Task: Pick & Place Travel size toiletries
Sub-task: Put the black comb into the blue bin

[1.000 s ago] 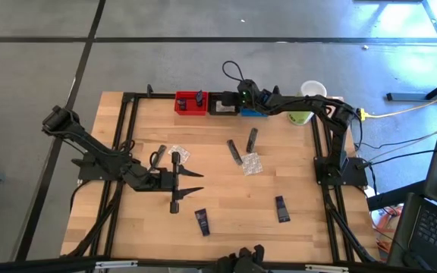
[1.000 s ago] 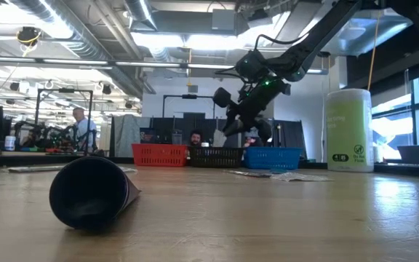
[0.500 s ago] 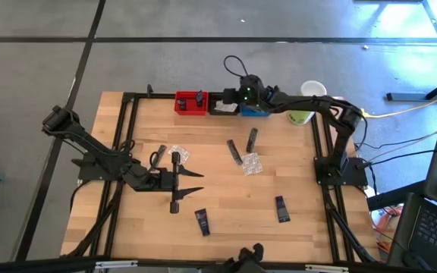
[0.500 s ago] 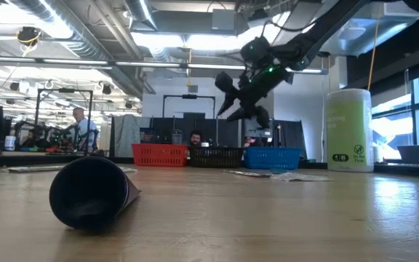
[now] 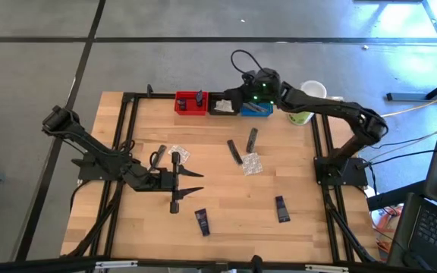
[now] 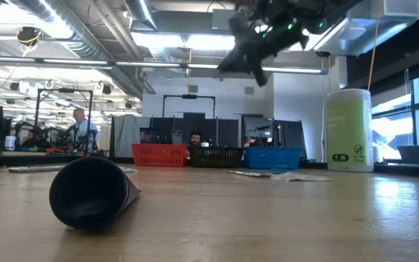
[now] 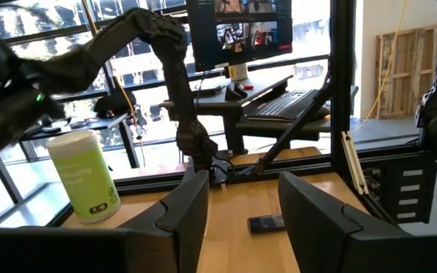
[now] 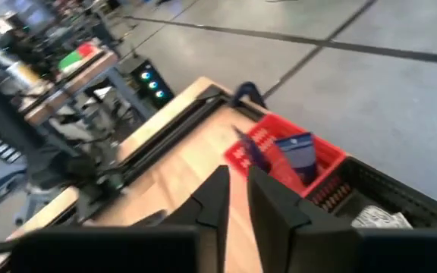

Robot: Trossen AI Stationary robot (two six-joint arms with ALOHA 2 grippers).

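Above the black bin and blue bin, my right gripper point(image 8: 236, 199) hangs with fingers nearly together and empty, so I judge a drop complete and next must reach the loose toiletries point(image 5: 252, 164) mid-table; my left gripper point(image 7: 237, 201) waits spread.

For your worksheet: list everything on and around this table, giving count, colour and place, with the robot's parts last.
mini tubes: four, dark navy; two near the table's front, two in the red bin
sachets: three, grey; two mid-table, one near the left gripper
packets: three, clear with white contents; two on the table, one in the black bin
bins: three, red, black, blue; a row at the far edge
container: one, pale green, white lid; beside the blue bin
left gripper: dark, open, raised at table's left
right gripper: dark, raised above the bins
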